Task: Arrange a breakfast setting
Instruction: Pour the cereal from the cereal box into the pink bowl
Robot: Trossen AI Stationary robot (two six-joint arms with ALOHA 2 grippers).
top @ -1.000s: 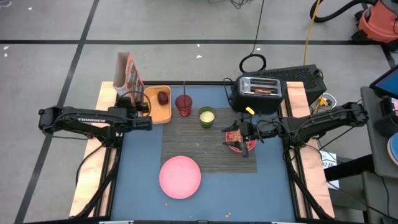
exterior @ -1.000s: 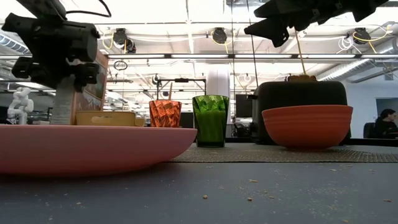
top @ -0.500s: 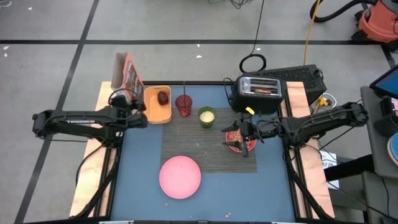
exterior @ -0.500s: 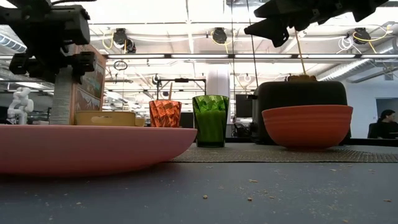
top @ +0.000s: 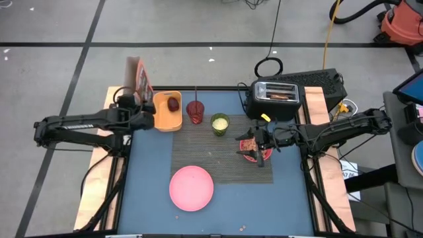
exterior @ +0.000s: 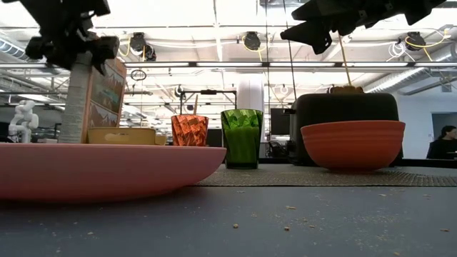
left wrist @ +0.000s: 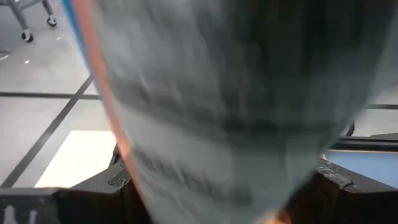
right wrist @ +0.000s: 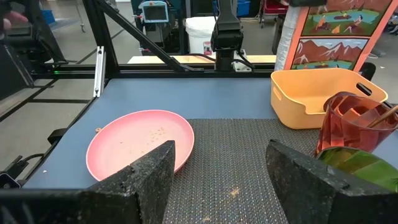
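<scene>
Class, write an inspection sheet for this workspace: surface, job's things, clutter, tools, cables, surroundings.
Surface: blue table, crumbs on it.
Job's things: placemat; pink plate overlapping its front edge; bowl holding cereal; green cup; red tumbler; fruit in yellow bin.
Clutter: cereal box, toaster.
Tools: left tool at the cereal box; right tool open over the bowl.
Cables: black loop behind the toaster.
Surroundings: person seated far off.

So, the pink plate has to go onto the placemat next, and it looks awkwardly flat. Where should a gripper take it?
Probably at the rim: the pink plate lies flat and shallow on the blue table, so only its raised edge offers purchase. Come from above, one finger inside, one outside.
</scene>
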